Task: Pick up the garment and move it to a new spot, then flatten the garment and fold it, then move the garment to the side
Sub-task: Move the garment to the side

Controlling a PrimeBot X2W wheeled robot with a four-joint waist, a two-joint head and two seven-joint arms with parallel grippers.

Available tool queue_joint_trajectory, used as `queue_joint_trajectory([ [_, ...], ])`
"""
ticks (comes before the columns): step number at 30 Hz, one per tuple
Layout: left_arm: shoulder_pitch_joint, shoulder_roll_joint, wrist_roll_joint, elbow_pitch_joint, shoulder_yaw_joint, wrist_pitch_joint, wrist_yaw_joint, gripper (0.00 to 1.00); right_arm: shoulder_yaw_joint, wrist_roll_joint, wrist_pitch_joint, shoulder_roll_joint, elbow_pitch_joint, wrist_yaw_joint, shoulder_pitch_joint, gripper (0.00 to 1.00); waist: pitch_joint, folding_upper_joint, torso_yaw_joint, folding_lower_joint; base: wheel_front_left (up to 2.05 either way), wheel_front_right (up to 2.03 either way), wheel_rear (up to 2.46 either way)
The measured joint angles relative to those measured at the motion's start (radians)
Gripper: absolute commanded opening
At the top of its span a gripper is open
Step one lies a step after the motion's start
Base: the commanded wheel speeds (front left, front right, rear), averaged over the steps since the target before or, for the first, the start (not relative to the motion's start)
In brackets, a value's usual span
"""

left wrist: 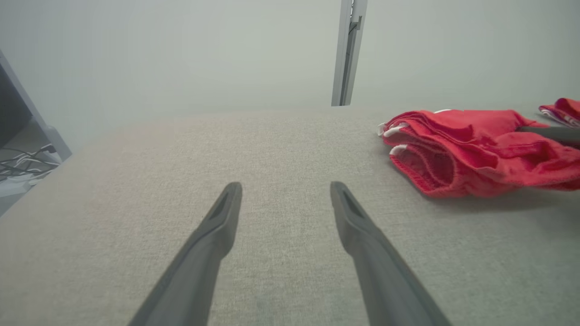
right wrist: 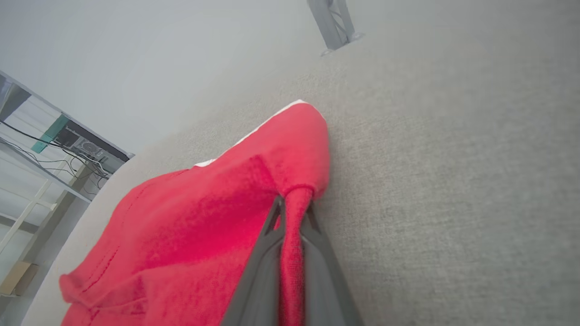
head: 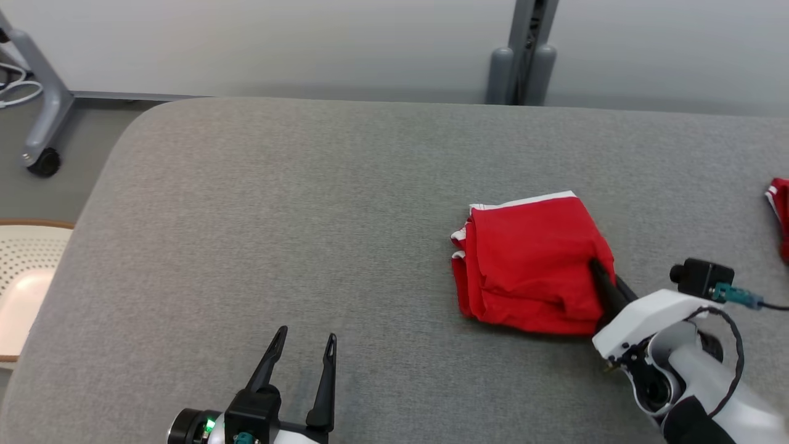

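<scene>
A red garment (head: 530, 259) with white trim lies on a grey padded worktop (head: 308, 216), right of its middle and about halfway between the near and far edges. It is a compact, roughly square bundle with stacked layers showing along its left side, so it appears to be folded already.

The right fingers (head: 607, 290) reach in from the near right and are pressed together on a narrow pinch of red cloth at the bundle's near right corner. In the right wrist view that pinch stands up as a thin ridge squeezed between the two dark fingers (right wrist: 263, 271), with the rest of the garment (right wrist: 204, 226) spread to their left and resting on the worktop.

The left fingers (head: 325, 376) are spread wide and hold nothing. They sit over bare worktop close to the near edge, left of the middle and well apart from the garment (left wrist: 476, 149).

Judging by the neat folds, this looks like the last step, moving the garment to the side. The next move probably calls for a gentle lift or drag that keeps the layers from slipping apart.

A second red cloth (head: 780, 216) lies further toward the right edge.
</scene>
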Motion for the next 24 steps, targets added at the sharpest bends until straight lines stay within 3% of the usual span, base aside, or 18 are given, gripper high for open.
queue_joint_trajectory([
  [5,-0.017,0.002,0.009,-0.015,0.003,0.0,-0.006,1.0,-0.033,-0.119,0.0,-0.017,-0.04,0.0,-0.026,0.0,0.017,0.0,-0.051,0.0,0.0,0.0,0.0],
  [12,-0.058,0.002,0.013,-0.035,0.002,0.0,-0.025,1.0,-0.147,-0.271,-0.001,0.005,-0.111,0.0,-0.017,0.0,0.05,0.0,-0.163,0.0,0.0,0.0,0.0],
  [24,-0.122,0.023,0.031,-0.025,-0.009,0.0,-0.042,1.0,-0.222,-0.375,-0.001,0.058,-0.174,0.0,0.011,0.0,0.102,0.0,-0.35,0.0,0.0,0.0,0.0],
])
